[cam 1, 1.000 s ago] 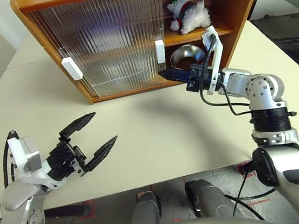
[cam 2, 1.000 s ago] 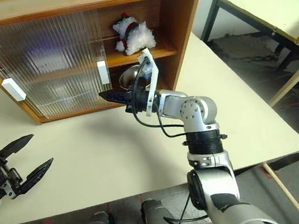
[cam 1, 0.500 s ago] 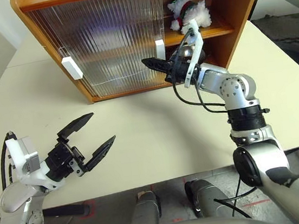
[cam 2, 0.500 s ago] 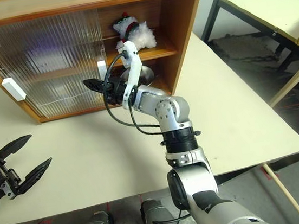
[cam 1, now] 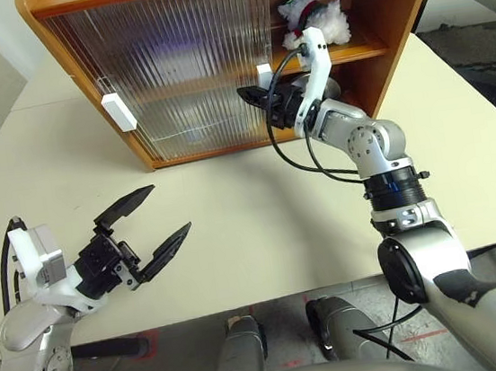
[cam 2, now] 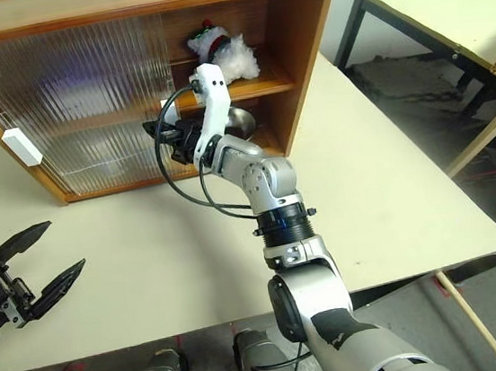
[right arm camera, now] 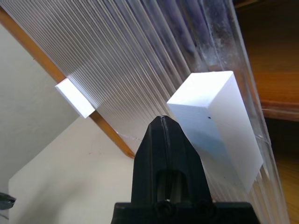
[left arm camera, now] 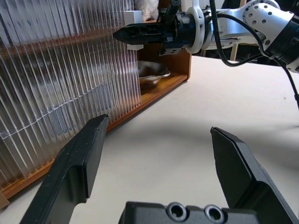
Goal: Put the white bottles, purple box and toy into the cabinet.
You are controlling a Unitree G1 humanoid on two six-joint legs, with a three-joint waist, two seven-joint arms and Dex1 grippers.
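**Right gripper at the sliding door's handle; left gripper idle over the table**

The cabinet [cam 1: 389, 5] stands on the pale table [cam 1: 261, 220], its right compartment exposed and its ribbed sliding doors [cam 1: 178, 58] covering the rest. The toy [cam 1: 311, 22] lies on the inner shelf in the exposed compartment, tipped on its side. Below it, on the cabinet floor, sits a steel bowl [left arm camera: 152, 73], partly hidden by the right arm in the head views. A purple patch shows dimly through the ribbed door; what it is cannot be confirmed. The white bottles cannot be made out behind the ribbing.

The right gripper [cam 1: 251, 96] has its two black fingers pressed together, holding nothing. Its tip is at the white handle [right arm camera: 222, 126] on the edge of the nearer sliding door, just beside the handle's left face and pointing across the door front. Whether the tip touches the handle or the door cannot be told. A second white handle [cam 1: 119, 112] sits well to the left on the door front.

The left gripper [cam 1: 149, 225] hangs low over the table's near left side, fingers spread wide and empty, well apart from the cabinet and the toy.
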